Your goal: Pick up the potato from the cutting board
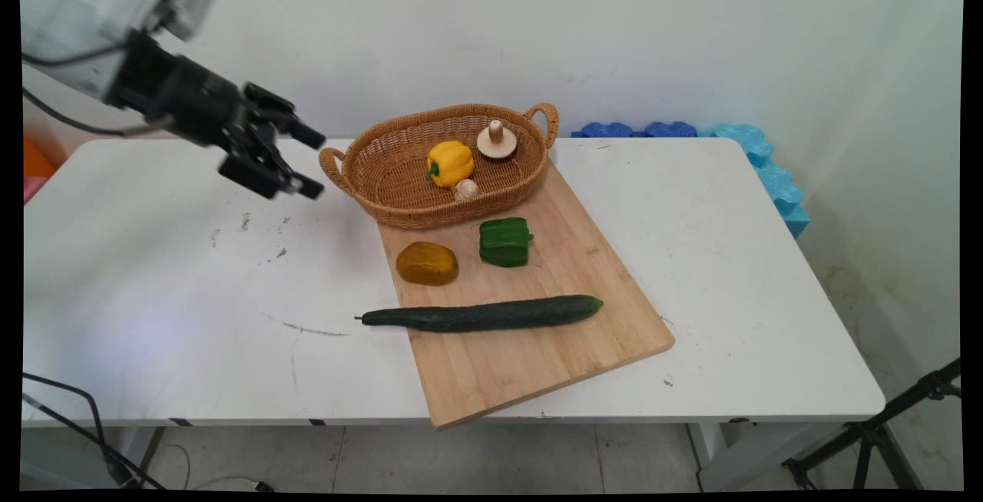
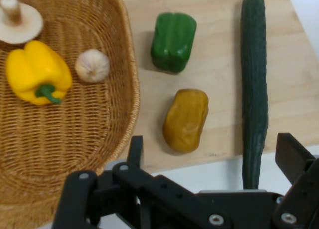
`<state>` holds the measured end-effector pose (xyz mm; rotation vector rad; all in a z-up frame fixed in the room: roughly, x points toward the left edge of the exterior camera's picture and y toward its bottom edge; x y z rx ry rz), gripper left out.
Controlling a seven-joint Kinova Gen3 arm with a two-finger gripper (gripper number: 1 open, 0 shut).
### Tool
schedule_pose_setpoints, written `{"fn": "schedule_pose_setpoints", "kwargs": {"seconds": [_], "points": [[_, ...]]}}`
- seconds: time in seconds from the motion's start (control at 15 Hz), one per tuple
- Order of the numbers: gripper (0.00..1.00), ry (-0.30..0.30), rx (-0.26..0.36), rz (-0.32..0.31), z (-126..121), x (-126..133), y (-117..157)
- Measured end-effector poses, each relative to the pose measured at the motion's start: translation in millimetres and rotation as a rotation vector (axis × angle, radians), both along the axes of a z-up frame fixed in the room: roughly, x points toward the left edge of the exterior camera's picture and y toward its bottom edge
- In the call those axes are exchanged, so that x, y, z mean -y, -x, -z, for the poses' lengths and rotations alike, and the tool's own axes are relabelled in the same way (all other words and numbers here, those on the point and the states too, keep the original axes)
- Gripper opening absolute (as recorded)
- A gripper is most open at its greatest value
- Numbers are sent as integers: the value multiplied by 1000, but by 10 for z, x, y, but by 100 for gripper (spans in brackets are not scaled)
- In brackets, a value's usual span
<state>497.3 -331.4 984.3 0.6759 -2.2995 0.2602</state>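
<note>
My gripper [image 1: 315,163] hangs open and empty above the table, just left of the wicker basket [image 1: 384,179]; its fingers [image 2: 134,150] frame the hand view's bottom. The basket [image 2: 60,144] holds a yellow pepper [image 1: 449,162] [image 2: 37,72], a garlic bulb [image 1: 465,189] [image 2: 92,65] and a mushroom [image 1: 496,140] [image 2: 17,22]. On the wooden cutting board [image 1: 537,348] [image 2: 219,64] lie a green pepper [image 1: 504,242] [image 2: 173,41], a brownish-yellow potato [image 1: 427,263] [image 2: 186,119] and a long cucumber [image 1: 482,314] [image 2: 254,84].
The white table [image 1: 177,295] has scuff marks on its left half. Blue foam pieces [image 1: 760,160] lie along the wall behind the table's right end. A tripod leg [image 1: 883,425] stands by the floor at the lower right.
</note>
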Motion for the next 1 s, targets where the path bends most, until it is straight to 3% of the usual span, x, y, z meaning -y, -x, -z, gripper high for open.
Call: {"fn": "schedule_pose_setpoints", "kwargs": {"seconds": [0.67, 1.0], "points": [[100, -44, 96, 104, 882, 379, 528], [100, -33, 121, 153, 1180, 517, 717]]}}
